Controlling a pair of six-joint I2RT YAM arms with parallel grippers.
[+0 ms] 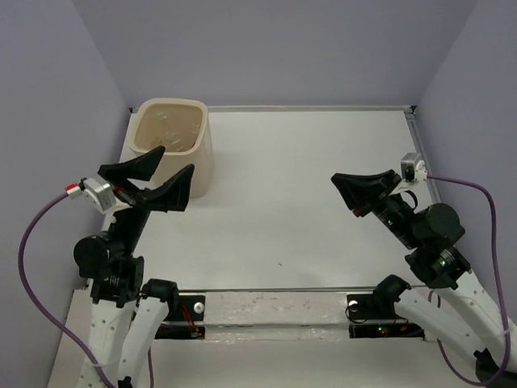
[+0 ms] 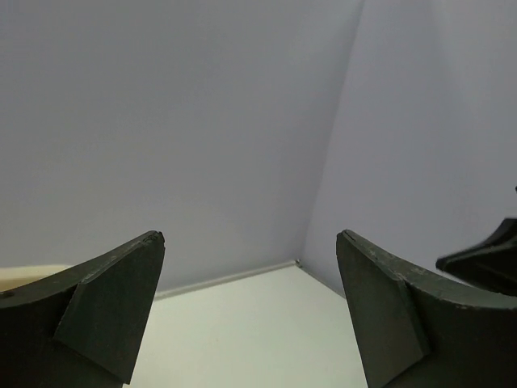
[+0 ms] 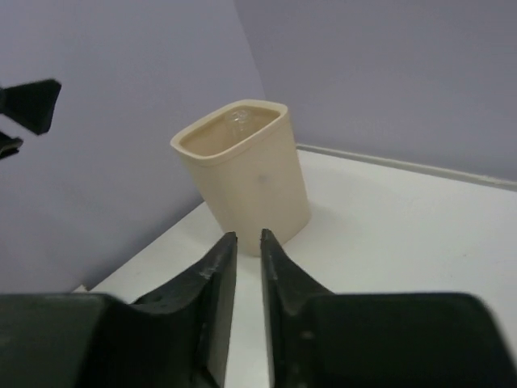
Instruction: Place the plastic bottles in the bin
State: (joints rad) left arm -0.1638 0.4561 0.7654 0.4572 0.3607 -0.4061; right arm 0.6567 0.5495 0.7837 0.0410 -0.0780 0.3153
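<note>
Bottles [image 1: 166, 123], clear plastic, lay faintly visible inside the tall cream-beige plastic bin [image 1: 203, 158]; seemingly none remained outside. Left pincer [image 1: 175, 160] stood spread and empty, right pincer [image 3: 246, 236] nearly pressed together.

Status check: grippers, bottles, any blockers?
Left gripper open, empty, by the bin. Right gripper nearly shut, empty. Bottles faintly visible inside bin; none seen on the table. Nothing in the way.

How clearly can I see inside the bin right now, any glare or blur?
Top external: bin interior evenly lit, no glare, clear contents faint. Right wrist: bin sharp, mostly outer side; near fingers dark, slightly soft. Left wrist: mostly bare room wall, no interior.
</note>
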